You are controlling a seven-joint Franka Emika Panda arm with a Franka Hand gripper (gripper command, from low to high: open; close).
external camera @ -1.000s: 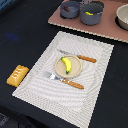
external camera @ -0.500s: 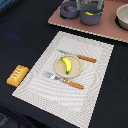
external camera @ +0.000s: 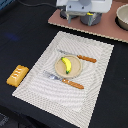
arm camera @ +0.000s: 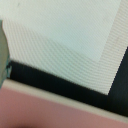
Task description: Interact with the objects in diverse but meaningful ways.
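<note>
Across the black tabletop (external camera: 20, 30), spread flat: a pale ribbed rectangular placemat (external camera: 95, 90), set at a slant. Behind it, along the far edge, a pinkish-brown board (external camera: 107, 25); on its right end in the exterior view, cut by the frame, part of a cream round bowl (external camera: 123, 15). Over the same board, the white and grey robot arm's head (external camera: 84, 9), blurred, with the gripper itself below it; the pincer stands apart. Centred on the placemat, a round tan plate (external camera: 76, 71). Lying on the plate, a curved yellow toy banana (external camera: 66, 64). Beside the plate on its near side, an orange-handled fork (external camera: 64, 80); on its far side, an orange-handled knife (external camera: 79, 56). Off the mat toward the exterior view's left, well apart from the plate, an orange ridged bread slab (external camera: 17, 75). From the wrist, only blurred mat weave, a dark strip, the pink board and a gripper finger at the left edge.
</note>
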